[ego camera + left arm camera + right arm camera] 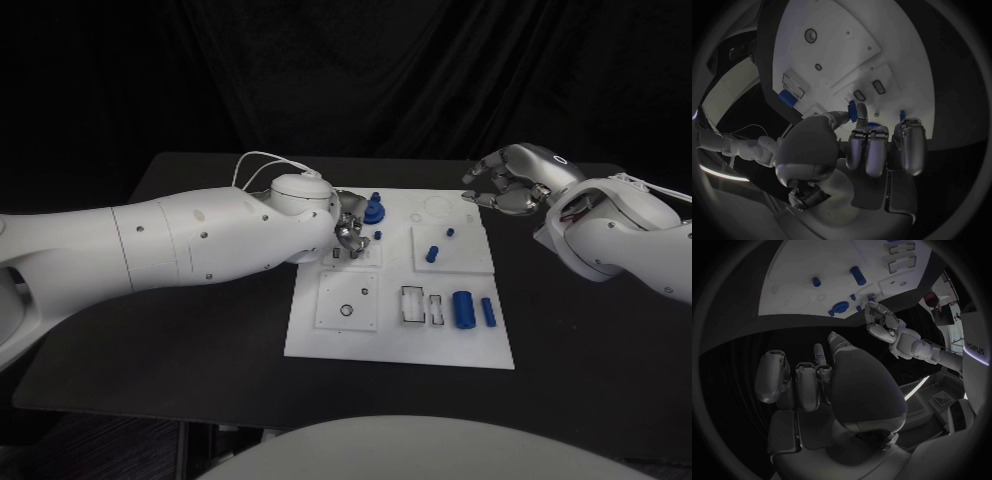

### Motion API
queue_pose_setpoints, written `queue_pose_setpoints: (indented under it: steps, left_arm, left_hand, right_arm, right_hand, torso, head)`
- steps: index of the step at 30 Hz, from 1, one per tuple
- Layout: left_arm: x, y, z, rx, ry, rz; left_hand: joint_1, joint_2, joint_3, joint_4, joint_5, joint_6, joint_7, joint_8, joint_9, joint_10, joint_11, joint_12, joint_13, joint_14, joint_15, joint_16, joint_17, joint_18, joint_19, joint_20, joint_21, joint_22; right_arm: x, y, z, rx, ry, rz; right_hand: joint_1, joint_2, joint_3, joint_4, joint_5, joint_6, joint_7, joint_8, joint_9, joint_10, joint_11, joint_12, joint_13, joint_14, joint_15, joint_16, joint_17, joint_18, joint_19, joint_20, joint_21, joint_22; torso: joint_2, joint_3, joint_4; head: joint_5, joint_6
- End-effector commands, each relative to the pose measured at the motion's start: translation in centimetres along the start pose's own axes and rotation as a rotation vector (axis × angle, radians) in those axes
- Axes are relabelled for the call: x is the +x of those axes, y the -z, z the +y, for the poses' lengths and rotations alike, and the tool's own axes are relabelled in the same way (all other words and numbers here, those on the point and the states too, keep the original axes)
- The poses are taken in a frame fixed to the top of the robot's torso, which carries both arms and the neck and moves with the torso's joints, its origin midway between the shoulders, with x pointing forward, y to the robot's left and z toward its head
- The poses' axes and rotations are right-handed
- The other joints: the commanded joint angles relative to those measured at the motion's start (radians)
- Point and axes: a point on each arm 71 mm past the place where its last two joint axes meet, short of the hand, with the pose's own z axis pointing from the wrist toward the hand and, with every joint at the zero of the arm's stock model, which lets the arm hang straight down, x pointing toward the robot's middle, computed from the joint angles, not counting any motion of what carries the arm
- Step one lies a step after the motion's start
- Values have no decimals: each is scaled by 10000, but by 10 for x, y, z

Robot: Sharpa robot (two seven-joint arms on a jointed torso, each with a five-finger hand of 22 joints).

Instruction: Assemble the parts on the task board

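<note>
- Two hands in play; left hand (348,232) is down over the upper-left part of the task board (325,340), fingers curled toward the board beside the blue knob-shaped part (374,211).
- Left wrist view: left hand (873,145) has a thumb and finger closed on a small blue part (852,111), so it reads as held; other fingers (909,145) hang loosely curled above the board.
- Right hand (508,185) hovers off the board's far-right corner, over the bench (202,300), fingers curled in, nothing in it as far as I can see; right wrist view agrees, hand (817,375) over dark bench, board well apart.
- Other parts: large blue cylinder (463,309) and slimmer blue piece (488,312) lie side by side at lower right of board; small blue pegs (431,254) on the upper-right plate; two white-rimmed empty slots (414,305) just left of the cylinder.
- Step in hand, my guess: seating the pinched part into a socket near the knob.
- To do well: keep the pinch firm, keep part square to its hole, lower slowly, avoid nudging the knob just beside it.
- Exact target socket is hidden under the hand; cannot tell if the part touches the board yet.
- Right hand should stay clear.
</note>
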Motion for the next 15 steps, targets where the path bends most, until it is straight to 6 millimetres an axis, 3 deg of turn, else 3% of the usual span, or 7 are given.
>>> queue_pose_setpoints:
  steps: [1, 12, 15]
  left_arm:
    - [-1, 3, 4, -94, 281, -416]
    - [2, 7, 15, -231, 1780, -339]
    - [0, 7, 17, -251, 2018, -601]
  left_hand:
    - [-145, -35, 158, -83, -104, 67, -36, 13, 26, 1009, -57, -42, 2628, 1022, -81, 26, 2631, -156, 31, -12, -31, 957]
    - [-599, 42, 306, -64, -918, 153, -7, -186, 80, 1009, -36, -42, 2628, 1022, -70, 26, 2631, -161, 53, -11, -58, 1002]
    - [-607, 52, 306, -59, -927, 159, -7, -188, 81, 1009, -35, -42, 2628, 1022, -70, 26, 2631, -163, 61, -10, -53, 1010]
  right_arm:
    - [2, 2, -3, 279, -83, 105]
    - [5, 5, -6, 402, -176, 215]
    - [5, 6, -7, 419, -181, 224]
  right_hand:
    - [32, 50, 48, -21, 40, 58, 18, -71, -9, -55, 42, -54, 835, 530, 67, -57, 877, 126, -58, 44, -77, 1636]
    - [33, 49, 49, -21, 42, 61, 20, -75, -11, -69, 43, -66, 815, 521, 68, -78, 850, 135, -76, 45, -124, 1622]
    - [35, 48, 50, -22, 44, 62, 20, -76, -12, -80, 44, -75, 799, 517, 69, -87, 839, 142, -87, 46, -156, 1614]
  torso:
    - [-13, -1, 19]
    - [-49, 58, 125]
    - [-36, 57, 124]
  head:
    - [29, -1]
    - [-6, -1]
    - [-2, -1]
